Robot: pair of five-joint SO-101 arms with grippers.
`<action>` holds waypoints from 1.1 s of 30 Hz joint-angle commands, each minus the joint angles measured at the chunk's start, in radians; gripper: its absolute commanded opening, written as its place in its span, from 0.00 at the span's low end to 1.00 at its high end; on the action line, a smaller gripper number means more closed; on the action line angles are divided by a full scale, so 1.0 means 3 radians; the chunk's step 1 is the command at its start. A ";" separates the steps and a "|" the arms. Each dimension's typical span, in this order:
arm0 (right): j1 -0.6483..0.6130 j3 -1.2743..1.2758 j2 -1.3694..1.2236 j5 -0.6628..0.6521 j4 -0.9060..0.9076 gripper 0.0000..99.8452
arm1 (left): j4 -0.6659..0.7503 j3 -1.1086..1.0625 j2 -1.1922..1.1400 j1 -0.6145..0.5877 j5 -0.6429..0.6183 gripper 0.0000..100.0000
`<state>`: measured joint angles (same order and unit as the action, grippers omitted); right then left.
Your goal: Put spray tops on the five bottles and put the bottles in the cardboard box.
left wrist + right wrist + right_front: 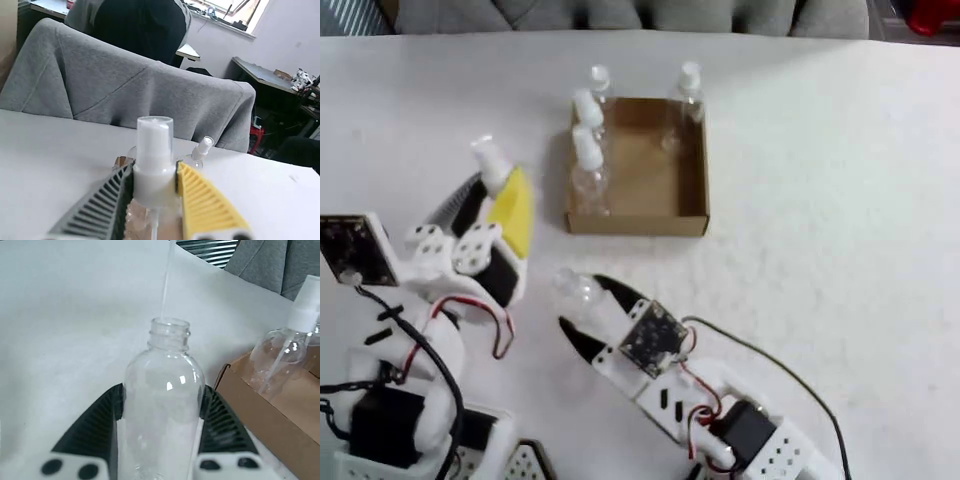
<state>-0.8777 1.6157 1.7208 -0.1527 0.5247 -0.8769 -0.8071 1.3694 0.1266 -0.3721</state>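
Right pincer (161, 395) is closed around an uncapped bottle (162, 370); left pincer (154, 170) pinches a spray top (154, 150), its tube (167, 280) seemingly entering the bottle's neck; cardboard box (638, 222) lies just beyond both pincers

white table, grey couch behind it
the white table (840, 150) has a faintly speckled top, and a grey upholstered couch back (125, 95) runs along its far edge. a red object (932, 15) sits past one end of the couch, a slatted grey panel (210, 250) past the other. farther back in the room stand a dark desk (260, 70) and a bright window (235, 12).
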 commanded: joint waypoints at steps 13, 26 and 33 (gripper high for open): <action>0.0033 -0.0046 0.0043 0.0005 -0.0003 0.02 | -0.0005 -0.0169 0.0054 0.0309 0.0031 0.02; 0.0253 -0.0046 0.0043 0.0015 -0.0018 0.02 | -0.0046 -0.0373 0.0054 0.0887 0.0946 0.02; 0.0253 -0.0046 0.0043 0.0015 -0.0018 0.02 | -0.0056 -0.0373 0.0054 0.0887 0.1013 0.03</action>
<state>-0.8132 1.6157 1.7208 -0.1527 0.5247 -0.8769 -0.9283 1.3694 0.3798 -0.0821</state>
